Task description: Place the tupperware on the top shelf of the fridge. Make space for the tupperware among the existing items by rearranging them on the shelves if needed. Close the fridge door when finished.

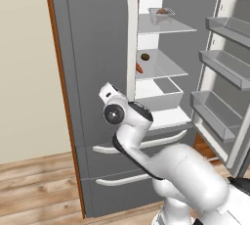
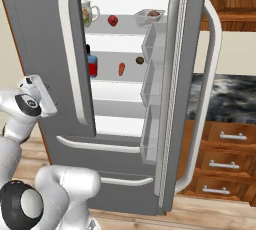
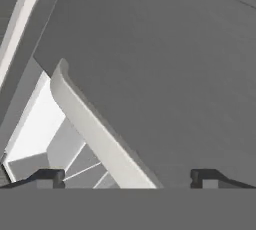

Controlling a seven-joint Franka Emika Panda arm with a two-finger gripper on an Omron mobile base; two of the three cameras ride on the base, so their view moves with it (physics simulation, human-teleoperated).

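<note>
The grey fridge (image 1: pixel 93 72) has its left door shut and its right door (image 2: pixel 175 89) swung open. The tupperware (image 1: pixel 160 15) (image 2: pixel 151 16) sits on the top shelf (image 1: pixel 180 27) (image 2: pixel 125 28), at its right end, with a brown lump inside. A red fruit (image 2: pixel 113 20) lies left of it on the same shelf. On the shelf below are an orange carrot (image 2: pixel 121 69) (image 1: pixel 139 67) and a dark-brown lump (image 2: pixel 139 60) (image 1: pixel 145 57). My gripper (image 3: pixel 127 179) is open and empty, facing the shut left door beside its white handle (image 3: pixel 95 129).
A patterned mug (image 2: pixel 89 13) stands at the top shelf's left end, and a red-and-blue bottle (image 2: pixel 92 65) on the shelf below. A white drawer tray (image 1: pixel 158 94) sits lower. Grey door bins (image 1: pixel 222 62) line the open door. Wooden drawers (image 2: pixel 225 139) stand to the right.
</note>
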